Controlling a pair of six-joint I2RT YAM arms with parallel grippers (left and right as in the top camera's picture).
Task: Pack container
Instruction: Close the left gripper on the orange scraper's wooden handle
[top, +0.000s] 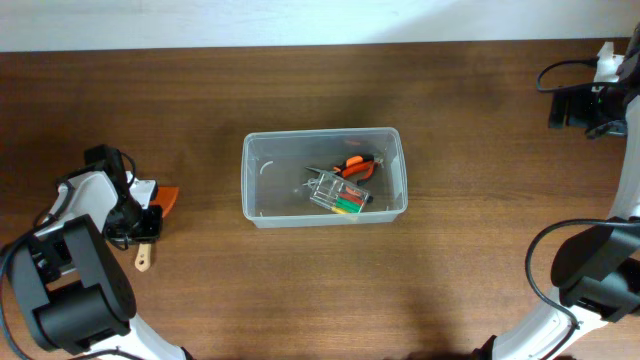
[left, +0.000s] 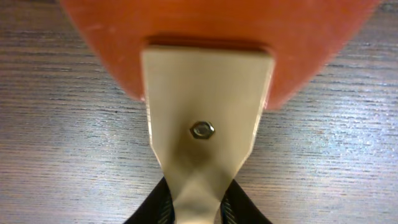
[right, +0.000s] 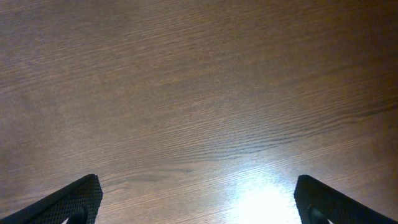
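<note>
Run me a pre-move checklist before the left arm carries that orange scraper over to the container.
1. Left gripper closed on the scraper handle: ok.
2. Scraper lifted off the table: cannot tell.
3. Container upright, top open: ok.
4. Room inside beside the pliers and bit case: ok, the left half is bare.
5. Right gripper open, far from the container: ok.
6. Table between scraper and container free of obstacles: ok.

White arms (top: 85, 190), black joints (top: 75, 285), black fingers (right: 68, 202)
</note>
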